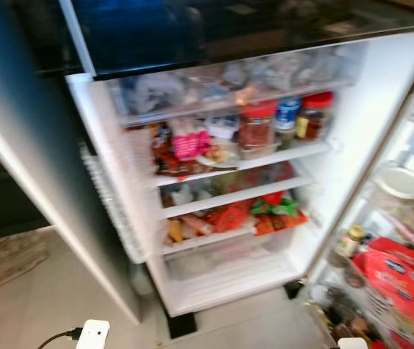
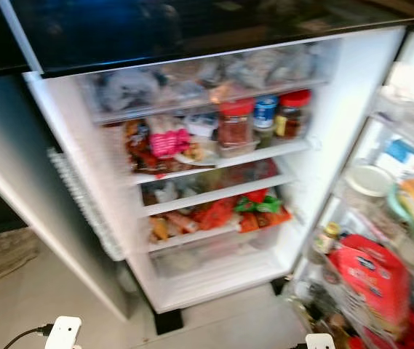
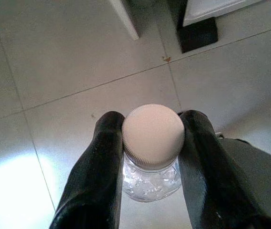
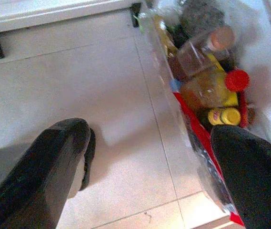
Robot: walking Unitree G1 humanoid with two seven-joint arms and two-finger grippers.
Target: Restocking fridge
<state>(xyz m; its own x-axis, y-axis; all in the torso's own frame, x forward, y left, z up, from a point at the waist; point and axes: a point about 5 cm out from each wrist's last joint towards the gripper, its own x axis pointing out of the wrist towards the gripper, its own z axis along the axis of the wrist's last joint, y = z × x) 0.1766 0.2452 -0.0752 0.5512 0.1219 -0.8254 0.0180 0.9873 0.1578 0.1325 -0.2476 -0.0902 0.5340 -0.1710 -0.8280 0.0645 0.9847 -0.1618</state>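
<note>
The fridge stands open before me, its white shelves packed with food. In the left wrist view my left gripper is shut on a small clear bottle with a white ribbed cap. Both black fingers press the bottle's neck, and it hangs over the pale tiled floor. Low beside the open fridge door, my right gripper is open with only floor tiles between its fingers.
Red-lidded jars and a pink packet fill the upper shelf, and orange and green packets lie lower. The door bins on the right hold a red bag and bottles. A grey door panel stands left.
</note>
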